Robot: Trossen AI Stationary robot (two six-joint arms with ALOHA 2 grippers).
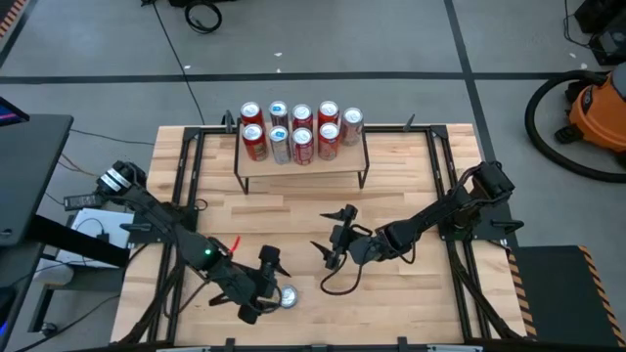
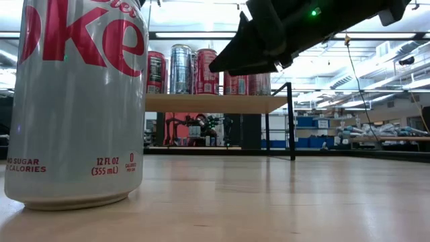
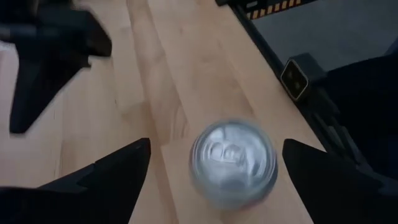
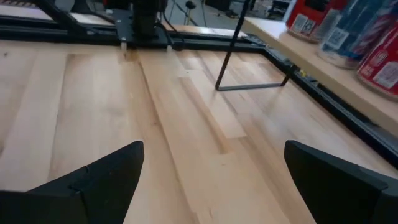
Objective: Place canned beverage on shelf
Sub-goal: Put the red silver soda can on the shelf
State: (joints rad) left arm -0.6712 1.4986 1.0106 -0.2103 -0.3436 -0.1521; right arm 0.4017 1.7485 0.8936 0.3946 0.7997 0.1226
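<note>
A silver can [image 1: 287, 296] stands upright on its base on the wooden tabletop, close to the near edge. It fills the left of the low view [image 2: 74, 101]. My left gripper [image 1: 275, 286] is open, one finger on either side of the can's top [image 3: 233, 163], with a gap on each side. The shelf [image 1: 301, 167] stands at the table's far side on thin black legs, with several red and silver cans [image 1: 293, 132] upright on its board. My right gripper [image 4: 211, 186] hovers open over bare wood at mid-table [image 1: 333, 240], nothing between its fingers.
Black frame rails [image 1: 186, 186] run along the table's left and right sides. A dark cable [image 1: 337, 286] loops from the right gripper's wrist, above the wood. The shelf's black leg [image 4: 225, 62] stands ahead of the right gripper. Bare wood lies between the shelf and both grippers.
</note>
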